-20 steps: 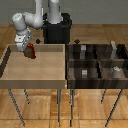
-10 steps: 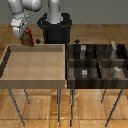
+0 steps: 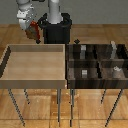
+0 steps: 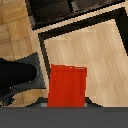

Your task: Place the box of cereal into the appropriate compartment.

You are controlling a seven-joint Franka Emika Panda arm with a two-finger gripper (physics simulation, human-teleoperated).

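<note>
High at the exterior view's left, the white arm's gripper (image 3: 33, 31) holds the box of cereal (image 3: 34, 33) in the air, above and behind the far left corner of the light-wood tray (image 3: 35, 80). From here the box is only a small dark red-brown shape under the white wrist, and the fingers themselves cannot be made out. The tray stands on thin metal legs over a wooden floor (image 3: 45, 107). Behind it rises the arm's black base (image 3: 55, 31).

To the exterior view's right, just beside the tray, sits the four-part dark bin (image 3: 96, 62). Its far right section, the appropriate compartment (image 3: 114, 52), shows a tall pale grey slab. The near left section holds a small grey cube (image 3: 116, 70).

The wrist view supplies what the room view hides. There the box of cereal (image 4: 67, 86) fills the middle as a bright red rectangle, clenched between the gripper (image 4: 66, 102), whose grey fingers (image 4: 91, 103) press on either side of its near end. Beneath it lie the pale floor of the tray (image 4: 95, 45) and its dark rim. A corner of the bin (image 4: 55, 10) shows beyond, well apart from the box.
</note>
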